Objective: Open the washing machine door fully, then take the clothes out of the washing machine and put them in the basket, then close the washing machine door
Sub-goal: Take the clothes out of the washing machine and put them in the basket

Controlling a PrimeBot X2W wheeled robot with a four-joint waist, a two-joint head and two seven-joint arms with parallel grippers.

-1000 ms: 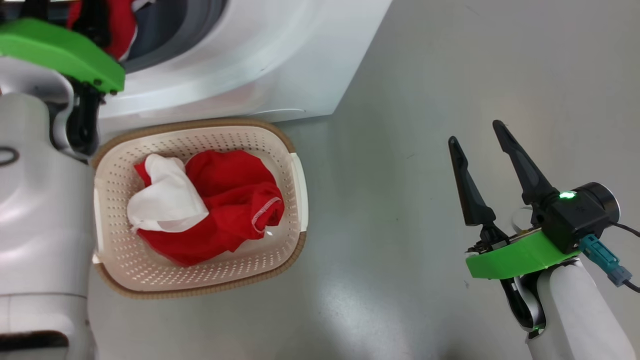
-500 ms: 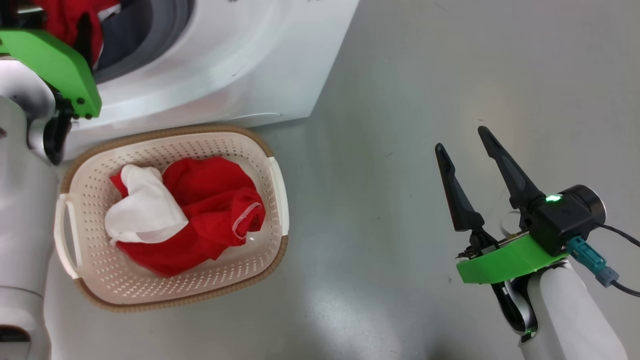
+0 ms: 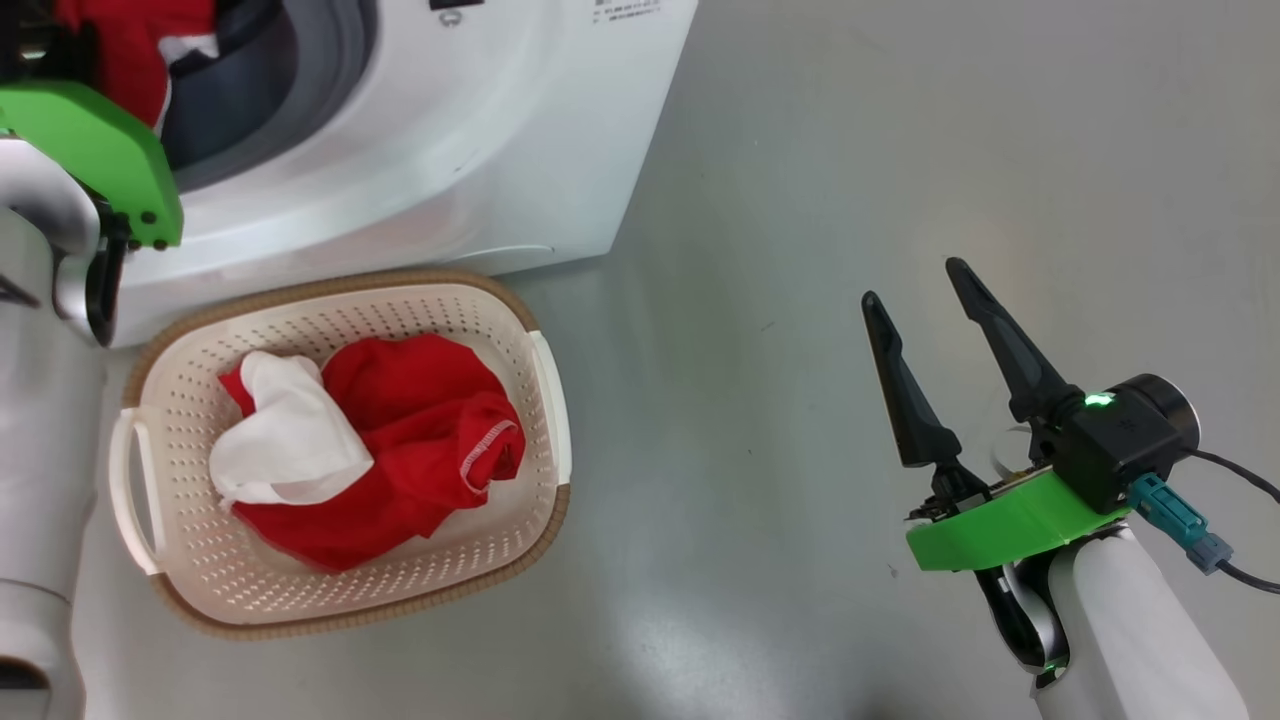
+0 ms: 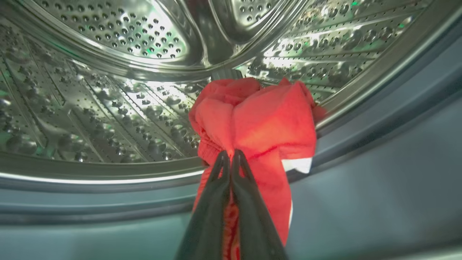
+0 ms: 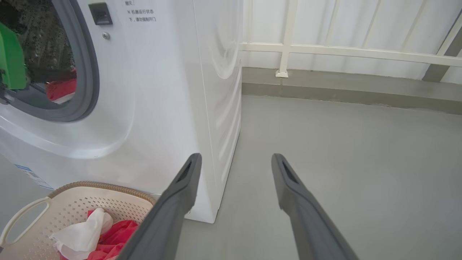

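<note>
Glossy perforated steel drum (image 4: 108,72), soft cloth garment (image 4: 267,122), matt plastic basket (image 3: 180,400)

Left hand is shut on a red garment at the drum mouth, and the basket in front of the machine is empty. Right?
Not quite. The basket is not empty: the head view shows red and white clothes lying in it. The left hand is indeed shut on a red garment at the drum mouth.

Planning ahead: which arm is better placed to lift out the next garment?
Left: the left gripper is shut on the clothes at the drum's mouth; the right gripper hangs open over the floor.
</note>
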